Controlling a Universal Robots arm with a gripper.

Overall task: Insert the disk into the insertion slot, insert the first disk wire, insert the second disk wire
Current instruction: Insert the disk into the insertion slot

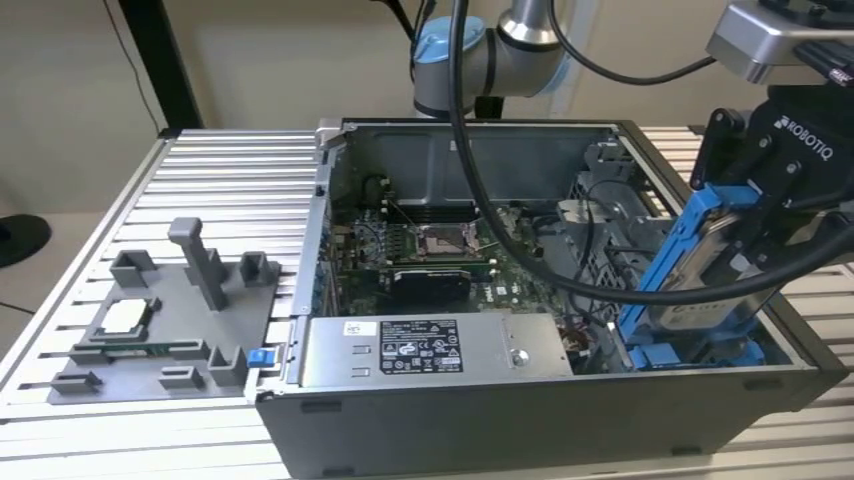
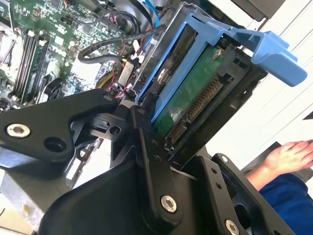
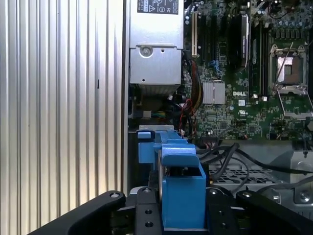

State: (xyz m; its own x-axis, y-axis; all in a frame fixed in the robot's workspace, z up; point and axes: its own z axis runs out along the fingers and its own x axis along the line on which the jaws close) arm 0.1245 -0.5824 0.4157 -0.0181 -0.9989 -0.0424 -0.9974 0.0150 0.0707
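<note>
- surface: ribbed aluminium table (image 1: 227,190), beige wall behind it, black pole (image 1: 160,60) at the far end on the exterior view's left
- in the second wrist view a person's hand (image 2: 293,154) and a blue sleeve (image 2: 288,196) show off past the table edge
- grey fixture tray (image 1: 147,330) sits on the table toward the exterior view's left; just beside it is the open computer case (image 1: 534,430) with the motherboard (image 1: 427,260) exposed and the power supply box (image 1: 427,350) along its near wall
- my gripper (image 1: 754,255) is over the case's near corner on the exterior view's right; it's clamped on the disk (image 1: 714,312), and in the first wrist view I've got black fingers (image 3: 146,210) on either side of the blue frame (image 3: 181,186)
- the disk is tilted steeply, top end up by the gripper, lower end down at the insertion slot (image 1: 694,355) with its blue rails; can't tell if it's touching them
- second wrist view shows the disk's green circuit-board side (image 2: 195,93) with the connector edge facing the camera
</note>
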